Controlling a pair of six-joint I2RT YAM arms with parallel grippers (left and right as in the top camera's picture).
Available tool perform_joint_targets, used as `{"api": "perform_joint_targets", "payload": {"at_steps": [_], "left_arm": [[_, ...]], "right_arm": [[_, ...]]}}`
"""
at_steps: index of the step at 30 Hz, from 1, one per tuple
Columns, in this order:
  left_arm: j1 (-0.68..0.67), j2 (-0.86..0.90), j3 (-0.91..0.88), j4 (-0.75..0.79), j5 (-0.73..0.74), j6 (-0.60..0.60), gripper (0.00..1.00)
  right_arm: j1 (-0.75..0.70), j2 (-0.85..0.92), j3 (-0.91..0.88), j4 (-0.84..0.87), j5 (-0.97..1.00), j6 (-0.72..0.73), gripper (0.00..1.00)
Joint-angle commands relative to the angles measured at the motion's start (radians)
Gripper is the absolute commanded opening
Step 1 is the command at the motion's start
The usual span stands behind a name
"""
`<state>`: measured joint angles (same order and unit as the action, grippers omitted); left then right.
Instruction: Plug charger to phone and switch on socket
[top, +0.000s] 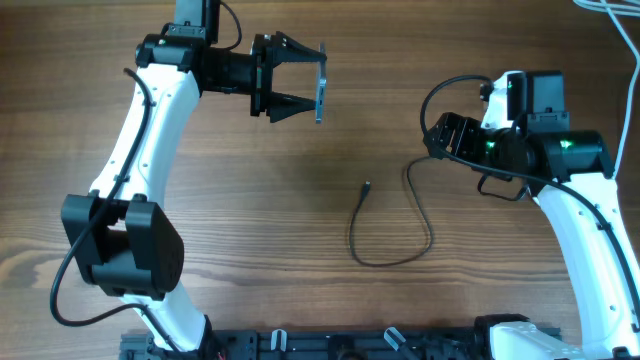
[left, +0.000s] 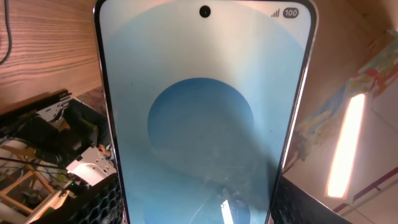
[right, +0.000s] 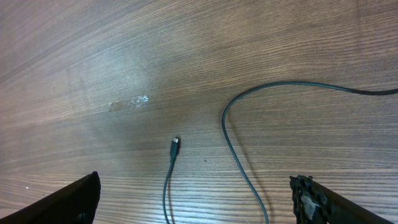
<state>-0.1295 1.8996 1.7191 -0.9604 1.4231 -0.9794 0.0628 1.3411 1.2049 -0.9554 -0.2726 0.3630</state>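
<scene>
The phone is held edge-on above the table in my left gripper, at the back left of centre. In the left wrist view its cyan-blue screen fills the frame between the dark fingers. The charger, a thin black cable, lies in a loop on the wood with its connector tip free. My right gripper is open and empty, above and to the right of the loop. In the right wrist view the tip lies ahead of the spread fingers. The socket is not in view.
A thick white cord runs along the far right corner of the wooden table. A black rail lies along the front edge by the arm bases. The left arm's base column stands at the front left.
</scene>
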Motion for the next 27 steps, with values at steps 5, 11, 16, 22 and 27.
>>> {"api": "perform_joint_targets", "payload": {"at_steps": [5, 11, 16, 22, 27], "left_arm": [[0.008, -0.020, 0.003, 0.003, 0.054, -0.006, 0.72], [0.008, -0.020, 0.003, 0.003, 0.054, -0.006, 0.72], [0.008, -0.020, 0.003, 0.003, 0.054, -0.006, 0.72], [0.008, -0.020, 0.003, 0.003, 0.065, -0.006, 0.72], [0.008, -0.020, 0.003, 0.003, 0.069, -0.005, 0.72]], "right_arm": [[0.002, 0.010, -0.003, 0.005, -0.013, 0.007, 1.00], [0.002, 0.010, -0.003, 0.005, -0.013, 0.006, 1.00], [0.002, 0.010, -0.003, 0.005, -0.013, 0.006, 0.99], [0.002, 0.010, -0.003, 0.005, -0.013, 0.006, 1.00], [0.002, 0.010, -0.003, 0.005, -0.013, 0.006, 1.00]]}}
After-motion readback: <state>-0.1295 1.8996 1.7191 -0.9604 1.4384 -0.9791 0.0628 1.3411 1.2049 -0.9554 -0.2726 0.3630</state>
